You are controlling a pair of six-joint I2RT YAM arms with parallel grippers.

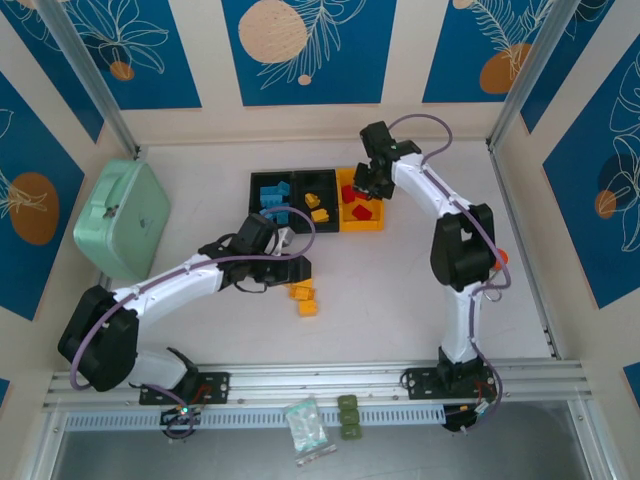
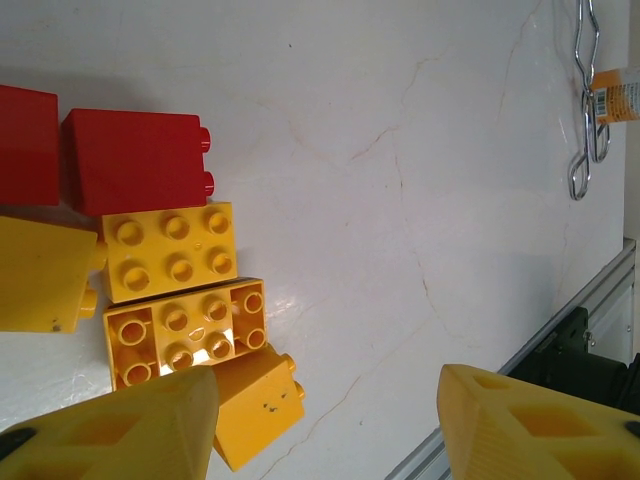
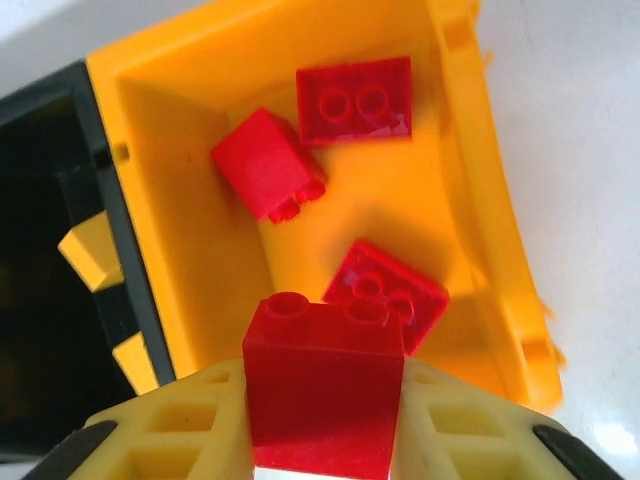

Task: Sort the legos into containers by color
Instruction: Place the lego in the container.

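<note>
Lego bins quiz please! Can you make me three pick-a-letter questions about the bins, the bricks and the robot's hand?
1. Seen from above, the yellow bin stands where in the row?
A) left end
B) middle
C) right end

2. What colour are the loose bricks lying in it?
A) blue
B) red
C) green

3. The right gripper is:
A) open and empty
B) shut on a red brick
C) shut on a yellow brick

Answers:
1 C, because the two black bins are to its left.
2 B, because the right wrist view shows three red ones inside.
3 B, because its fingers squeeze a red brick from both sides.
</note>
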